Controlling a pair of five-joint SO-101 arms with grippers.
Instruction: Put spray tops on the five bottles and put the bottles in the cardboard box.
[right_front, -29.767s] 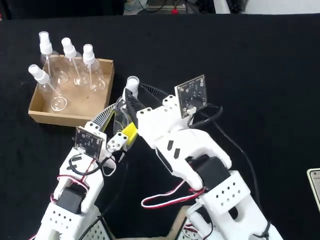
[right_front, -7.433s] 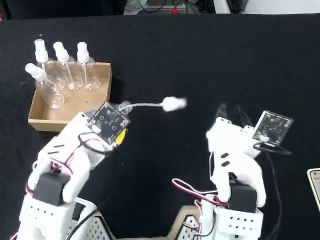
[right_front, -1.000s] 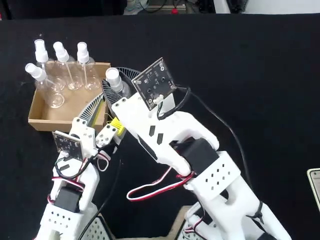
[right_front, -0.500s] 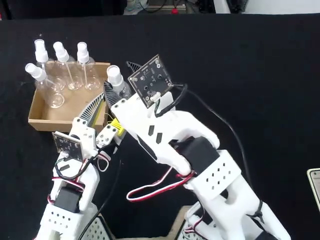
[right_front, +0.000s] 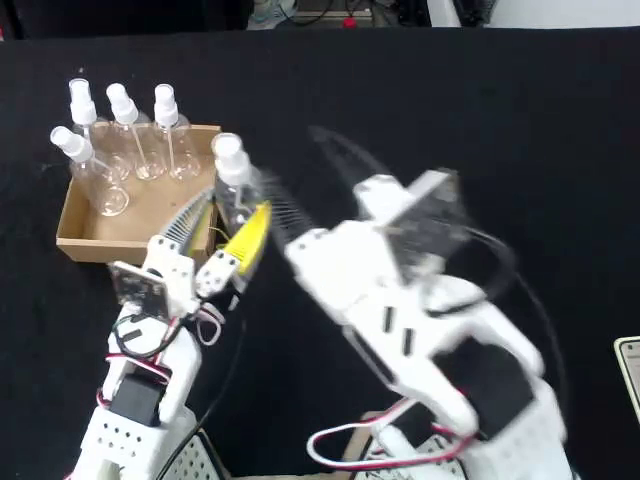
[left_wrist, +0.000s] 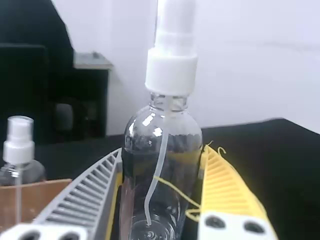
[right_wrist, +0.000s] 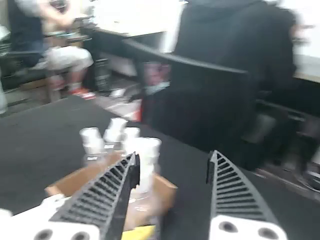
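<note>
The right gripper (right_wrist: 173, 161) has pulled back, partly open and empty. The left gripper (right_front: 222, 222) clamps the capped bottle (right_front: 238, 198) (the fifth), ready for the box (right_front: 100, 240).

high: fixed, overhead, looks down on desk (right_front: 520, 120) from arms' base side, mid-range.
left wrist: right behind left end effector (left_wrist: 162, 150), faces level, v. close on bottle (left_wrist: 161, 131).
right wrist: behind right end effector (right_wrist: 173, 156), faces room, farther back.
shared: cardboard box (right_front: 100, 240) in all 3.

Table (right_front: 480, 110), black cover: 1 open-topped cardboard box (right_front: 80, 238) towards its far left; 1 pale flat object (right_front: 630, 375) at its right edge.
</note>
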